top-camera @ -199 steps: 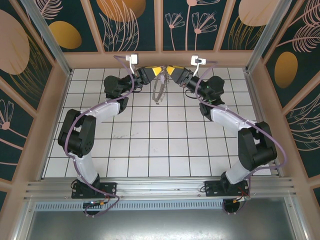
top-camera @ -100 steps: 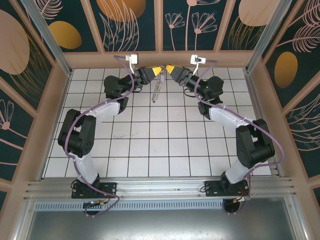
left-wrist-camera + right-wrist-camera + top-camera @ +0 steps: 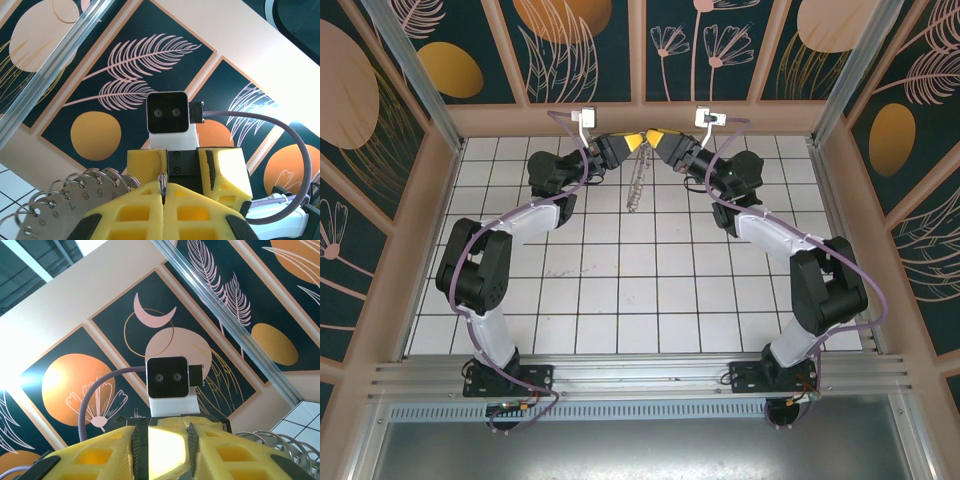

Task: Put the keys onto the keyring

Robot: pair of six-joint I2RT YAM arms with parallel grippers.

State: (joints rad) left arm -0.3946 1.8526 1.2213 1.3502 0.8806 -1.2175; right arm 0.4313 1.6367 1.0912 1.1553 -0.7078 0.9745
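Dangling keyring [image 3: 637, 181] beneath left pincer [image 3: 638, 141].

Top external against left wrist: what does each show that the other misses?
Top external: both black-and-white arms whole, the white tiled table, and the thin beige-grey keyring loop hanging where the arms meet. Left wrist: the left gripper shut on a thin wire of that keyring, with digits stamped beside its metal rings. Shared: the keyring and the right gripper.
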